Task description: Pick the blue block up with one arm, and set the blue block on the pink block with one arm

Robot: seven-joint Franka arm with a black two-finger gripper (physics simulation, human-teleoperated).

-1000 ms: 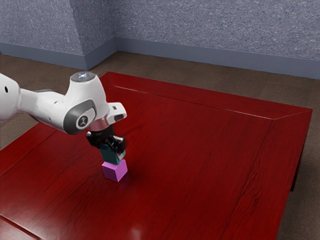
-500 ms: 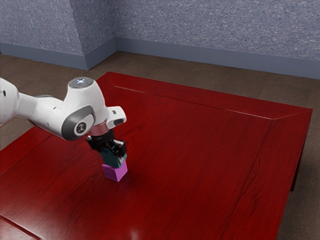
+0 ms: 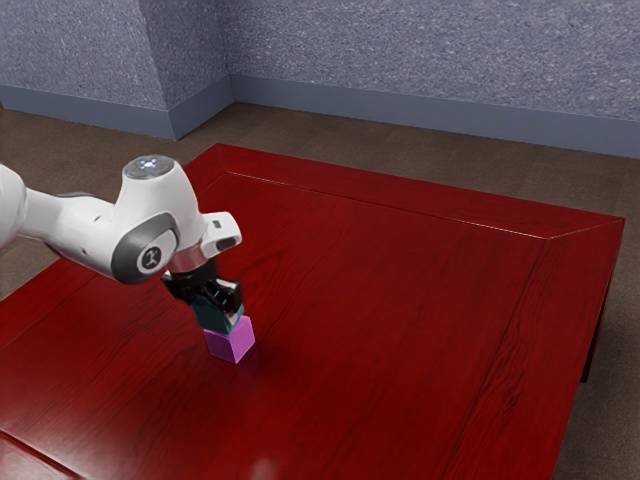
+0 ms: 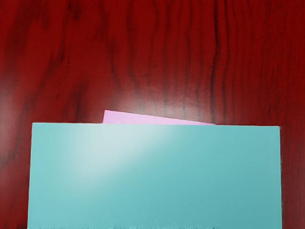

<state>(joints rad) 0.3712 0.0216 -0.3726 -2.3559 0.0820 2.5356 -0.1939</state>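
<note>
While the jaws grip the blue block [image 4: 155,176], it sits off-centre above the pink block [image 3: 230,343], apparently touching.

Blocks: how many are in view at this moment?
2. The blue block is gripped in the tool, off-centre over the pink block, which sits on the red table toward the exterior view's left. No third block appears hidden.

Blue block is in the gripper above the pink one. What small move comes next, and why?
Probably keep the fingers shut and shift the blue block a little to the exterior view's right, to centre it over the pink one. The gripper is shut on the blue block, which looks off-centre over the pink block in the exterior view; in the wrist view a pink sliver shows past its edge, so they seem not yet aligned.
</note>
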